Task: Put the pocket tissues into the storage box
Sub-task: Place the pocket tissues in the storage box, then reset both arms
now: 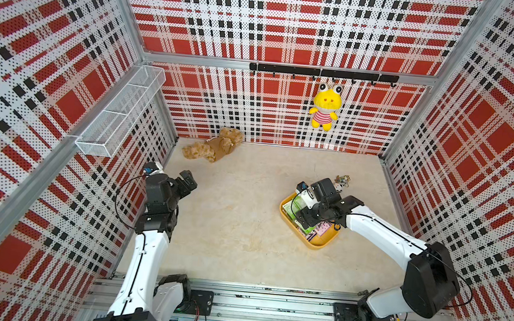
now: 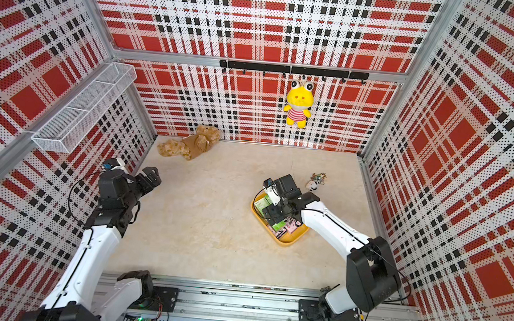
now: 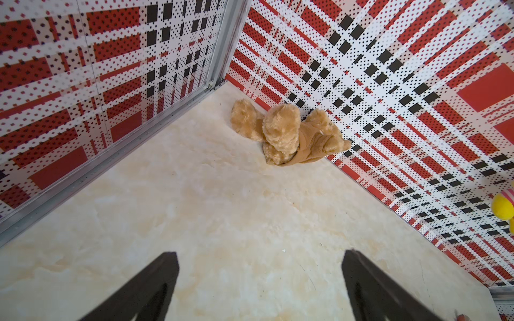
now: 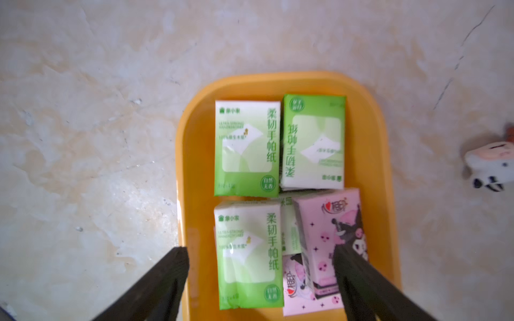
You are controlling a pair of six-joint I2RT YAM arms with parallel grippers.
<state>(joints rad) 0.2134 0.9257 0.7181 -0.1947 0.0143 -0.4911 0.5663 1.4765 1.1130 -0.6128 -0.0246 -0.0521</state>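
Note:
The storage box (image 4: 192,116) is a shallow yellow-orange tray, seen right of centre on the table in both top views (image 1: 315,244) (image 2: 286,242). Inside it lie several pocket tissues: green and white packets (image 4: 244,147) (image 4: 313,141) (image 4: 247,255) and pink ones with a black cartoon figure (image 4: 331,236). My right gripper (image 4: 260,251) hangs open just above the box, fingers either side of a green packet and touching none; the arm (image 1: 303,218) covers part of the box. My left gripper (image 3: 260,253) is open and empty over bare table at the left (image 1: 188,180).
A brown teddy (image 1: 215,146) lies at the back wall. A yellow plush frog (image 1: 325,108) hangs from a black hook rail. A white wire basket (image 1: 119,112) is fixed to the left wall. A small keychain trinket (image 2: 314,183) lies just behind the box.

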